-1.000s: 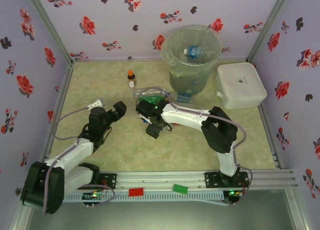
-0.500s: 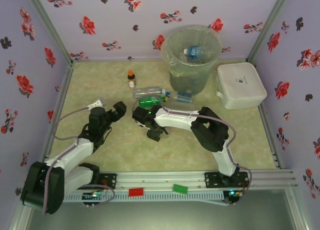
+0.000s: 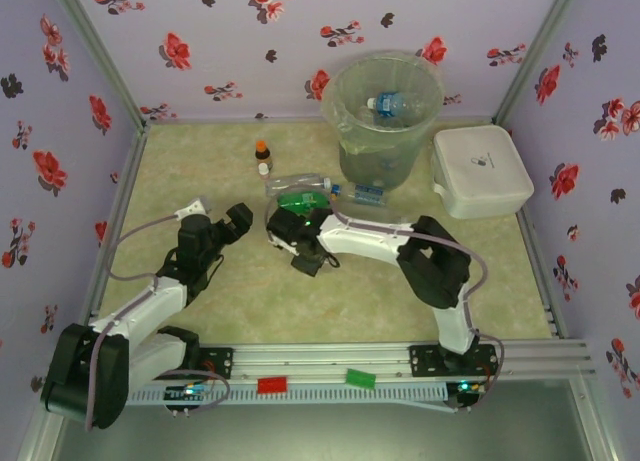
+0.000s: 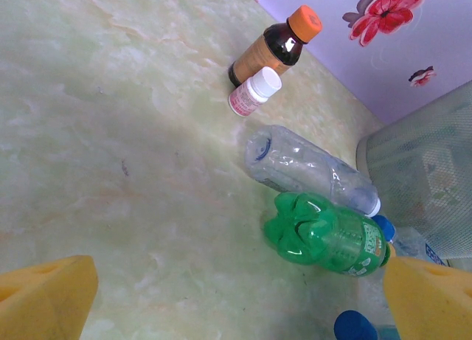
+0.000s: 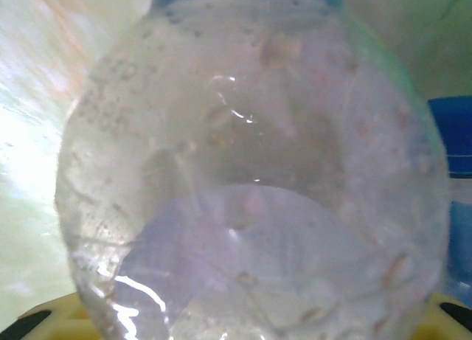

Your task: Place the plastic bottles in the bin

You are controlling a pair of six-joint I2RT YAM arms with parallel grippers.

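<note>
**Right claw at a bottle, nothing lifted yet**

Saw the right claw low over the tabletop, in among the plastic bottles lying in front of the bin. Looked like the grab step. Found a see-through bottle right up against the right wrist camera, with yellow pads peeking out at the bottom corners. Could not tell whether squeezed tight or just close. Saw the left claw spread wide off to the side, with nothing in it.

Needed next, most likely: a firm squeeze, a lift straight up, a carry over the rim of the bin, then a let-go. Counted one bottle inside the bin.

From above, took in both arms, the bin and the white box beside it. From the left wrist, picked out the small stuff: a long clear bottle, a green bottle just beside it, a blue cap, plus a brown bottle with an orange cap and a little white-capped one, both best left alone.
</note>
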